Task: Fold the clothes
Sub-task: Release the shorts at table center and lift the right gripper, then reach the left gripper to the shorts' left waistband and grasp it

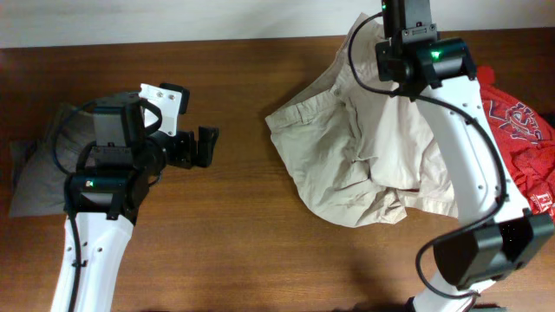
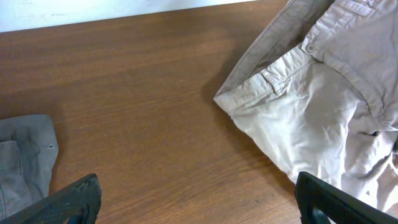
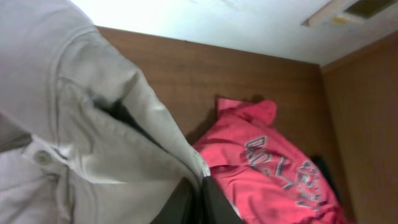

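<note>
Cloth (image 1: 35,173), grey and flat, lies well left of the beige shorts (image 1: 347,165), partly under the left arm. The left tool (image 1: 206,146) is also left of the shorts and apart from them, its fingers spread wide and gripping nothing. The shorts lie rumpled on the brown surface (image 1: 243,243) with the waistband corner toward the left tool, their far edge drawn up where the right tool (image 3: 198,200) is clenched on a fold of them, and a red T-shirt (image 1: 520,147) with pale lettering sits just right of the shorts.
</note>
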Robot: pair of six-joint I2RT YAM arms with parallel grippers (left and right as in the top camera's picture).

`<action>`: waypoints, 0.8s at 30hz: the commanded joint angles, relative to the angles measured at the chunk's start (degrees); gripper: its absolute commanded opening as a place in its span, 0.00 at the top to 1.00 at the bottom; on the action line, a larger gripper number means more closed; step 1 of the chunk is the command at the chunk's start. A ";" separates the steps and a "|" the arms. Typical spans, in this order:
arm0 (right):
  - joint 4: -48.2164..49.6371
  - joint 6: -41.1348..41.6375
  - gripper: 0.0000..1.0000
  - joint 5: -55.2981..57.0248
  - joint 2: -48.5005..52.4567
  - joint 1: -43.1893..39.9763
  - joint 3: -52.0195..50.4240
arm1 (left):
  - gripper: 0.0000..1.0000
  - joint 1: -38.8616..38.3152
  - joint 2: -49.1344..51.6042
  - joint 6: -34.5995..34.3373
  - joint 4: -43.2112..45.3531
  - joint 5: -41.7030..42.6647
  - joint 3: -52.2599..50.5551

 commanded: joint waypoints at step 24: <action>-22.91 10.08 0.28 -34.58 -4.26 -2.16 -0.04 | 0.04 -10.54 34.91 10.73 34.45 8.70 1.16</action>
